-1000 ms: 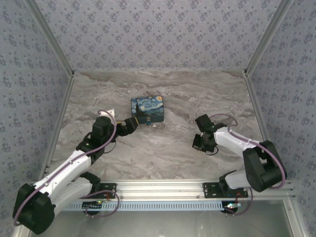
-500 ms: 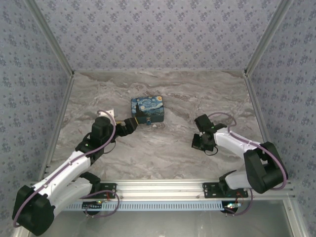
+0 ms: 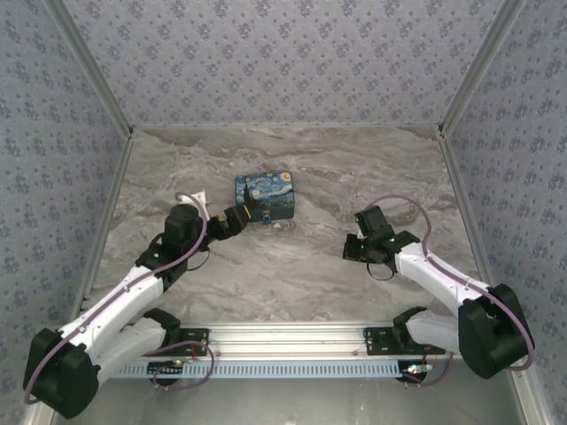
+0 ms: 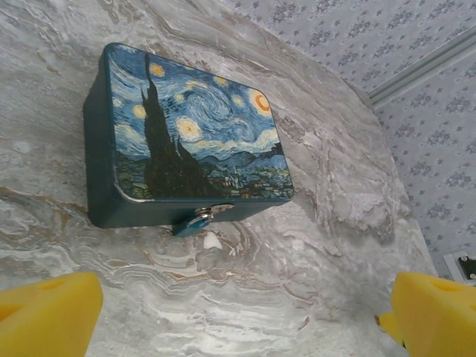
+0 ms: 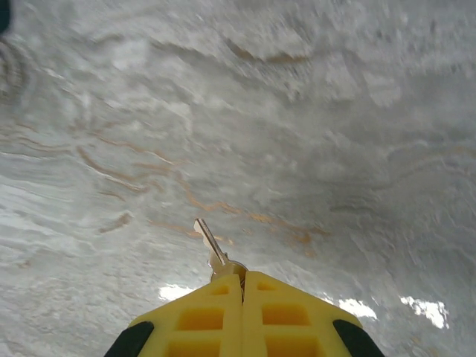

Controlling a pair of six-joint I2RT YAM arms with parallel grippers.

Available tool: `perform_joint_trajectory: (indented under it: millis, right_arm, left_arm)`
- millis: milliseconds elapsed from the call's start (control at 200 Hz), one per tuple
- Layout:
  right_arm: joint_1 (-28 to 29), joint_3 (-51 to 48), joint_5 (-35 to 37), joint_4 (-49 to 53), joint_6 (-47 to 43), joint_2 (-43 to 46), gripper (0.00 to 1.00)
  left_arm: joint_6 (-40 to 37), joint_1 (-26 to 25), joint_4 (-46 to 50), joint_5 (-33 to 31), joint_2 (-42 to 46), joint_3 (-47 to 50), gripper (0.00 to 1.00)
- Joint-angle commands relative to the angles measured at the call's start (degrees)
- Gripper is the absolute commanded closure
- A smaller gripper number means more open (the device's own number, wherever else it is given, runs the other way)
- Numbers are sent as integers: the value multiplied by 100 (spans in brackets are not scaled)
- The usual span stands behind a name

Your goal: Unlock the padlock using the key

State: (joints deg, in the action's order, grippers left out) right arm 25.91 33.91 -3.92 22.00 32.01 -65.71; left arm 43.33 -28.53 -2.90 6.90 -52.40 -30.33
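The blue-and-yellow Starry Night box point(image 3: 265, 196) lies shut on the marble table; the left wrist view looks down on its lid point(image 4: 197, 134). From its silvery front clasp hangs the tiny padlock point(image 4: 190, 224), which looks teal from this angle. My left gripper point(image 3: 238, 219) hovers just in front and left of the box, wide open, with its yellow fingers point(image 4: 46, 314) far apart and nothing between them. My right gripper point(image 5: 242, 277) is shut on the key point(image 5: 209, 241). The silvery shaft sticks out ahead of the fingers, over bare marble. The key's head is hidden. That gripper point(image 3: 352, 251) is well right of the box.
A small white part sits on the left arm's wrist. Patterned walls with aluminium posts point(image 3: 456, 168) close in the table on three sides. A metal rail point(image 3: 292, 335) runs along the near edge. Bare marble lies between the box and the right gripper.
The right arm's elbow has swung out to the right and down, while its gripper stayed nearly in place with the key. The left gripper has barely moved.
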Motion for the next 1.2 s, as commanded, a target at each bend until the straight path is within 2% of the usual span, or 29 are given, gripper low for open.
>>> perform_joint_trajectory:
  millis: [0,270,475,834,1194]
  right_arm:
    - [81,-114,-83,-564,-195,333,100]
    - [304,-374,-301,-1888,-292,928,100]
    - [511,-415,-482,-2510,-373,1190,100]
    - [900,-308,-750,-2969,-461,1451,100]
    - [1174,-75,-683,-3114,-293,1488,100]
  left_arm:
    - [376,-70,-258,339,-157,-268,1]
    - [643,-406,-422,893,-845,-917,11]
    - [661,-860,-576,975,-1406,-1450,21]
    - [486,-1491,-745,1087,-2370,-2337,35]
    - [530,-1679,-867,1129,-2724,-2566,46]
